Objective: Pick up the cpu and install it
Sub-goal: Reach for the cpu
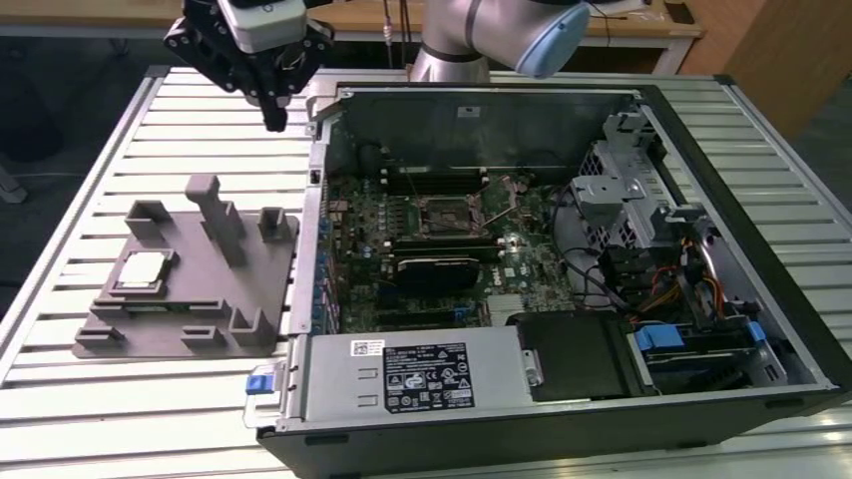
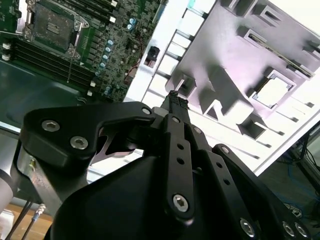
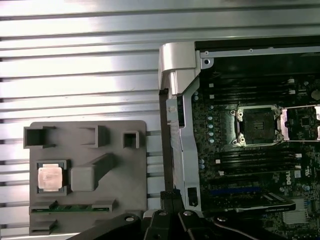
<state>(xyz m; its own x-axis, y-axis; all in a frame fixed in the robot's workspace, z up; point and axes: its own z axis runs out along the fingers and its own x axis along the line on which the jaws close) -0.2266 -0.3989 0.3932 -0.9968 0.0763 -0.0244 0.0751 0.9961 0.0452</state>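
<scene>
Clenched on nothing, with the gripper (image 1: 275, 116) up above the slatted table (image 1: 174, 150), just beside the back corner of the open computer case (image 1: 466, 130). Well apart from it, lying flat in 1 recess of the grey tray (image 1: 174, 324): the cpu (image 1: 143, 271), shiny face up.

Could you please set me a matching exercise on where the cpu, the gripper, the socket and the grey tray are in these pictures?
Things:
1. cpu
2. gripper
3. socket
4. grey tray

Places:
A. on the slatted table, beside the open computer case
B. raised above the table, touching nothing
C. in a square recess of the tray
D. on the motherboard inside the case

Pairs: 1-C, 2-B, 3-D, 4-A.
</scene>
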